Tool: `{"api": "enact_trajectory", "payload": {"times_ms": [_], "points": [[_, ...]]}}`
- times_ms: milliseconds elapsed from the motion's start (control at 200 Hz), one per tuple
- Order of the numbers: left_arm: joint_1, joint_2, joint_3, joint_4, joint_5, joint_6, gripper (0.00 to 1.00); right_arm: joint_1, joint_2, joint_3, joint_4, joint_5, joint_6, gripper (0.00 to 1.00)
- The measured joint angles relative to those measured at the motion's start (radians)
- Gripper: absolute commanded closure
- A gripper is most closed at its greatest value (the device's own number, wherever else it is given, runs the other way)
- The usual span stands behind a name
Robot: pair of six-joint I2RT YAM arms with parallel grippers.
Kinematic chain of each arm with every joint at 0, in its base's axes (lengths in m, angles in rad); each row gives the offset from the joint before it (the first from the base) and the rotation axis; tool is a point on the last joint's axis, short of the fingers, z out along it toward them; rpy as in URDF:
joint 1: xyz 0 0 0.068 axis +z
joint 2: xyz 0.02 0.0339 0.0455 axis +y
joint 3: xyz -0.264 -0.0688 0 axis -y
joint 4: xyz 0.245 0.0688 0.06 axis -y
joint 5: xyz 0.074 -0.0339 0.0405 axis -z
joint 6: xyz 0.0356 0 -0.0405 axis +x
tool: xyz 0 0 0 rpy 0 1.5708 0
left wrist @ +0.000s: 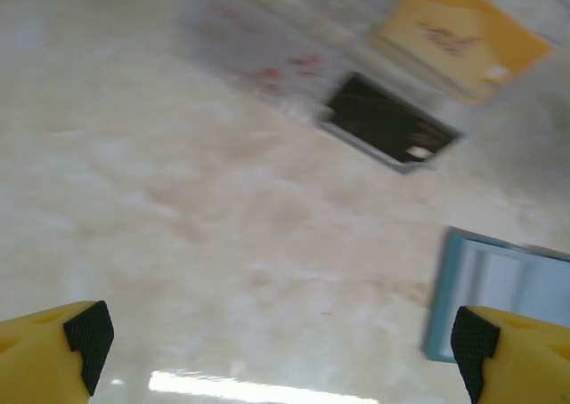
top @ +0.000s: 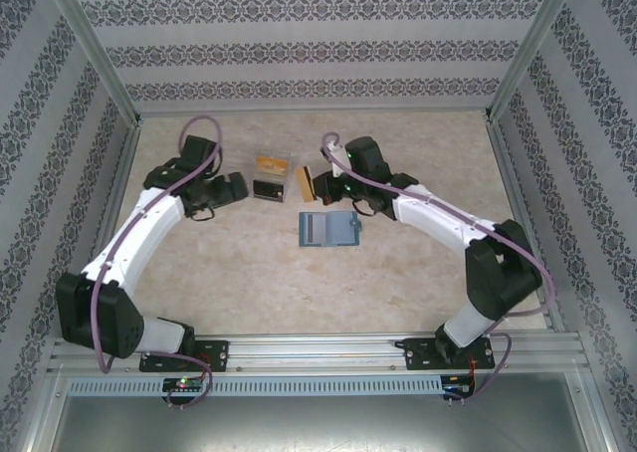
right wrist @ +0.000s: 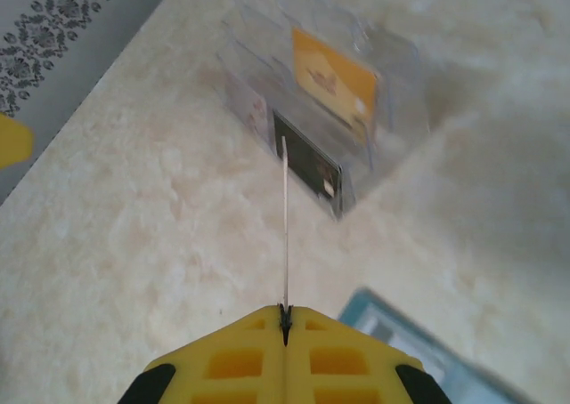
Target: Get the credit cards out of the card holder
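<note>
1. We find the left gripper with jaws spread wide, holding nothing, above the worktop.
2. We find the right gripper clamped on a thin card, seen edge-on.
3. The card holder lies mid-worktop; the orange-gold card and black card lie nearer the far edge.

**A robot test cell in a lab**

A silver aluminium rail crosses the near edge, with two white-and-black robot arms bolted onto it. Beyond the rail lies a beige marble-patterned tabletop — boxed in on three sides by panels papered in grey ornamental stripes, held by bare aluminium posts. Just in front of the rail runs a white slotted cable duct; thin purple cables run from the rail along each arm.
</note>
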Motion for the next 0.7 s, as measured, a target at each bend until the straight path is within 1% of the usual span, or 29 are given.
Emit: {"api": "enact_trajectory", "payload": {"times_ms": [95, 200, 390, 579, 699], "points": [[0.08, -0.051, -0.029, -0.037, 0.002, 0.035, 0.01, 0.024, 0.083, 0.12, -0.031, 0.016, -0.073, 1.0], [0.129, -0.084, -0.047, -0.064, 0.022, 0.068, 0.01, 0.047, 0.17, 0.255, -0.069, 0.03, -0.162, 1.0], [0.141, -0.108, -0.079, -0.072, 0.055, 0.118, 0.01, 0.064, 0.303, 0.476, -0.124, 0.031, -0.351, 1.0], [0.154, -0.119, -0.094, -0.072, 0.076, 0.139, 0.01, 0.064, 0.428, 0.647, -0.179, 0.043, -0.527, 1.0], [0.164, -0.119, -0.096, -0.072, 0.084, 0.145, 0.01, 0.064, 0.504, 0.726, -0.221, 0.049, -0.604, 1.0]]}}
